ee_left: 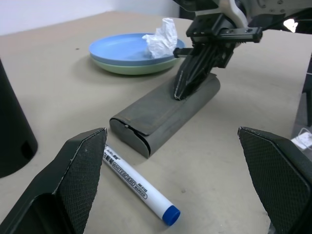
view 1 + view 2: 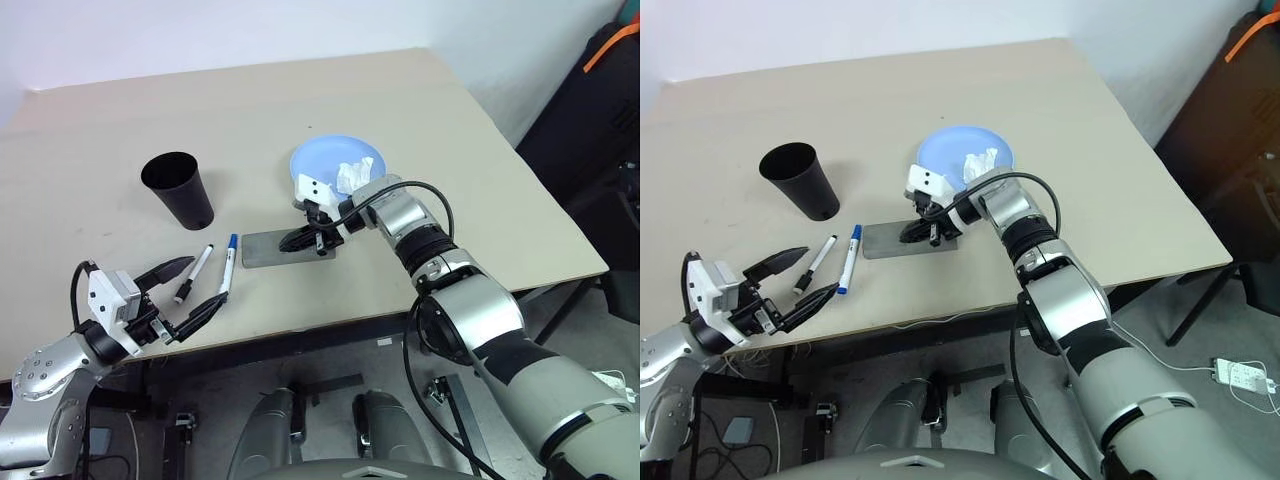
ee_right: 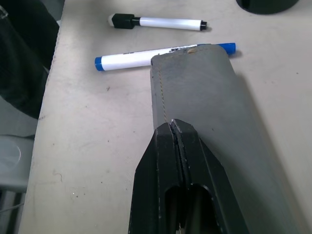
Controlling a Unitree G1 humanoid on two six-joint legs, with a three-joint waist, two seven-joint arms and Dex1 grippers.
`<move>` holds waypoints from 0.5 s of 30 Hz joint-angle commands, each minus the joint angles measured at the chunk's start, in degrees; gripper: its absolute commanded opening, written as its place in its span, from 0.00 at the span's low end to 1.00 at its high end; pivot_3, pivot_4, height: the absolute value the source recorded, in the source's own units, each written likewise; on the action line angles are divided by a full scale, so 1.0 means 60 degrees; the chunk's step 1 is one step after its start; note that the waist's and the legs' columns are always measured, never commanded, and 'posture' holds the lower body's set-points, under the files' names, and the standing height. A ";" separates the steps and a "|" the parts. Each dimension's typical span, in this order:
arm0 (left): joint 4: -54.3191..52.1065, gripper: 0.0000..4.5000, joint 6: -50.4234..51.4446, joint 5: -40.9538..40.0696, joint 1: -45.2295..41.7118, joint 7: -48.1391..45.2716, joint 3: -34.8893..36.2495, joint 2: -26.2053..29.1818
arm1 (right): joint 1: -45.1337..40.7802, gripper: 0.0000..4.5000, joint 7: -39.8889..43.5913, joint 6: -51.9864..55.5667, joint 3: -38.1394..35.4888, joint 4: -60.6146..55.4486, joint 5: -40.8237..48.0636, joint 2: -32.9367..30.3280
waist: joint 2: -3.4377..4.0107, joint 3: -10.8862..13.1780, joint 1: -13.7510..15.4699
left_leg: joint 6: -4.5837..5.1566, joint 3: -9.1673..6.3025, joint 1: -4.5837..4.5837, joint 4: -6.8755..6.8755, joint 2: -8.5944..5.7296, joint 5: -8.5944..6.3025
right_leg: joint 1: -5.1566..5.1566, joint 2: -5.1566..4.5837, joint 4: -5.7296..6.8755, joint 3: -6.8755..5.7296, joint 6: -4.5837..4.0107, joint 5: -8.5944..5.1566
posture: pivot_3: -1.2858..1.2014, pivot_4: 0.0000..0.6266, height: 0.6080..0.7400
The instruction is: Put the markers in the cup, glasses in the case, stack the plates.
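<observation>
The grey case (image 2: 268, 250) lies closed near the table's middle front. My right gripper (image 2: 294, 241) is shut, its tips resting on the case's top near its middle. The blue-capped marker (image 2: 228, 265) and the black-capped marker (image 2: 195, 272) lie side by side just left of the case. The black cup (image 2: 178, 188) stands upright behind them. My left gripper (image 2: 206, 282) is open at the front edge, its fingers (image 1: 78, 180) pointing toward the markers. The light blue plate (image 1: 122, 48) sits on the mint green plate (image 1: 139, 68) behind the case. The glasses are out of view.
A crumpled white tissue (image 2: 352, 176) lies on the blue plate. The table's front edge (image 2: 330, 322) runs just below the case and markers. A dark chair or bag (image 2: 600, 130) stands off the table's right side.
</observation>
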 commanded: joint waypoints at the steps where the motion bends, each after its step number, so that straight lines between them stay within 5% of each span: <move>1: -0.0431 1.00 0.0061 -0.0276 0.0060 0.0250 0.0533 0.0052 | -0.0216 0.00 0.0053 0.0472 -0.0392 -0.0529 0.0664 0.0024 | 0.0001 0.0000 0.0011 | 0.0000 0.0000 -0.0001 -0.0003 0.0000 0.0000 | -0.0005 0.0000 0.0000 0.0000 -0.0003 0.0001 | 0.52 0.24 0.79; 15: -0.1186 1.00 0.3526 -0.1714 0.0187 0.2132 0.1996 0.1137 | 0.0227 0.00 0.0115 0.1920 -0.0505 -0.2839 0.1809 -0.1051 | -0.0002 0.0000 0.0037 | 0.0000 -0.0002 -0.0008 -0.0018 0.0000 0.0000 | -0.0006 -0.0003 -0.0027 0.0000 -0.0005 0.0001 | 0.52 0.24 0.79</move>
